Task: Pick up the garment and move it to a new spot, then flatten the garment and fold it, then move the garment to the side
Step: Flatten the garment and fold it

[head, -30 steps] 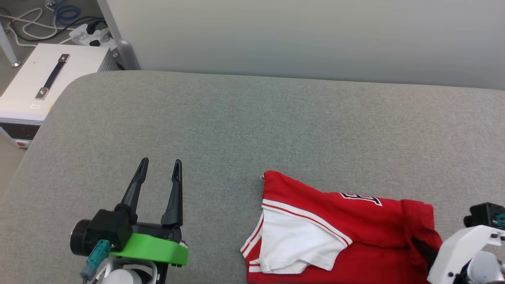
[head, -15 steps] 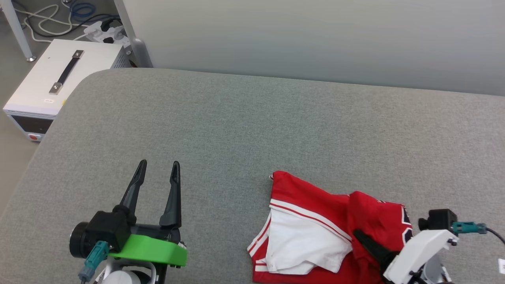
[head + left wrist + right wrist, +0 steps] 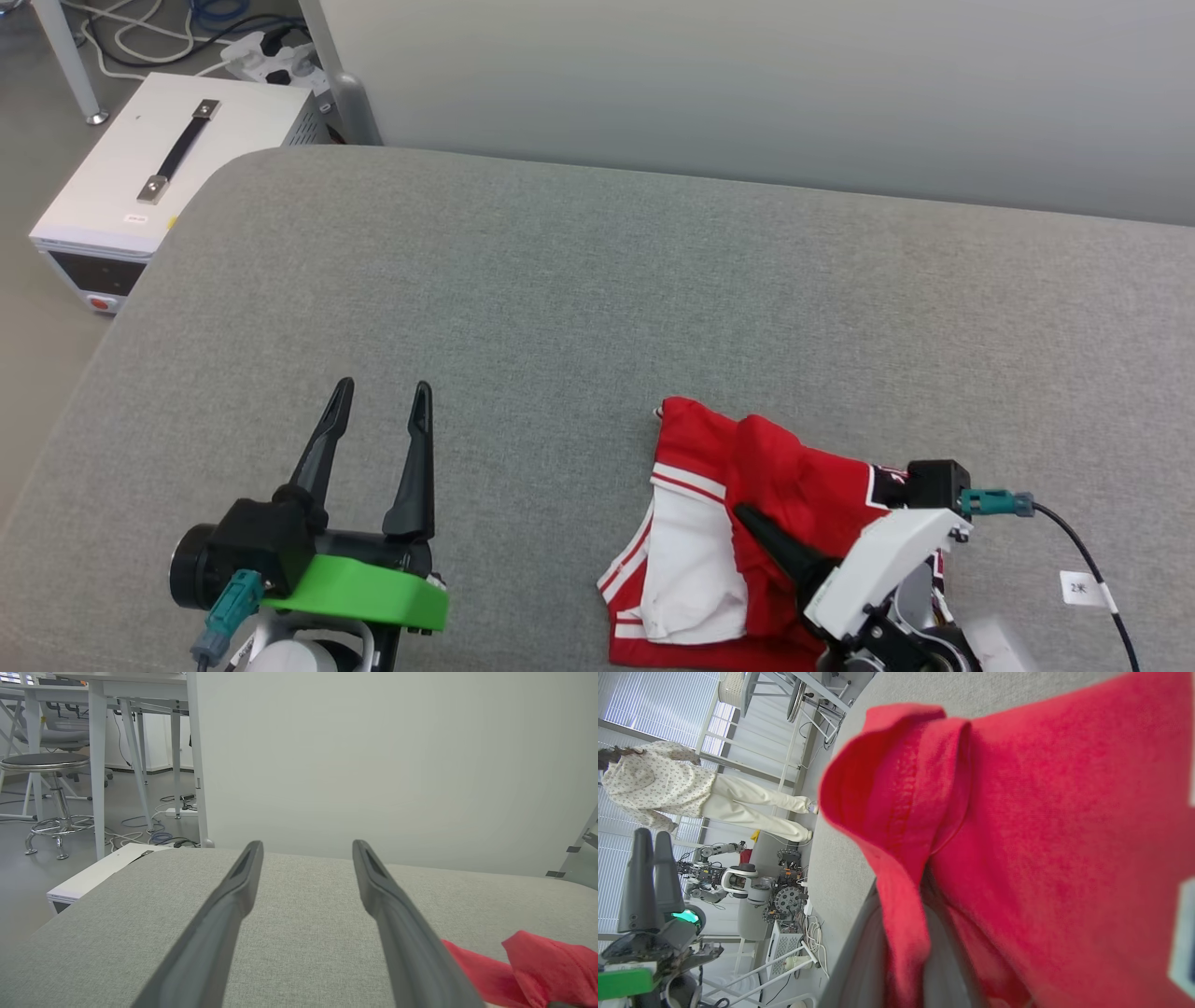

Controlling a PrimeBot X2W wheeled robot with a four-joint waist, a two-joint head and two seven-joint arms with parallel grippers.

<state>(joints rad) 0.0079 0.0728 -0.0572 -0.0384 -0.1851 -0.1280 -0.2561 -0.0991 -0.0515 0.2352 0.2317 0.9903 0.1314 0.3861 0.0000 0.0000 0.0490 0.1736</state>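
The garment point(image 3: 803, 476) is lying on the grey fabric-covered bench point(image 3: 560, 280), near the front edge and to the robot's right of centre. It is partly folded, with its left part lying flat in layers. A white sleeve point(image 3: 695, 569) with striped trim is being shown on its left part, and a scrap of black-and-white lettering point(image 3: 882, 481) is being left exposed at its right.

A red layer of the garment is being pinched by the right gripper point(image 3: 747, 518), whose jaws are almost closed. In the head view the cloth is being raised in a ridge over the dark fingers. In the right wrist view a hemmed edge is being draped, doubled, across them.

The left gripper point(image 3: 383, 387) is being held wide open with nothing in it, over bare bench and well apart from the garment.

The folding step is judged to be in hand, with the right part of the garment being laid across the middle. Whether the move to a new spot is already done cannot be told from here. The fold is not being seen as finished:

- the lifted layer is not yet set down,
- the cloth beneath it is rumpled,
- the sleeve is lying loose.

Releasing, tidying the fold and moving the garment to the side are judged to be still left. Room for that is being offered by the bare bench to the left and behind.
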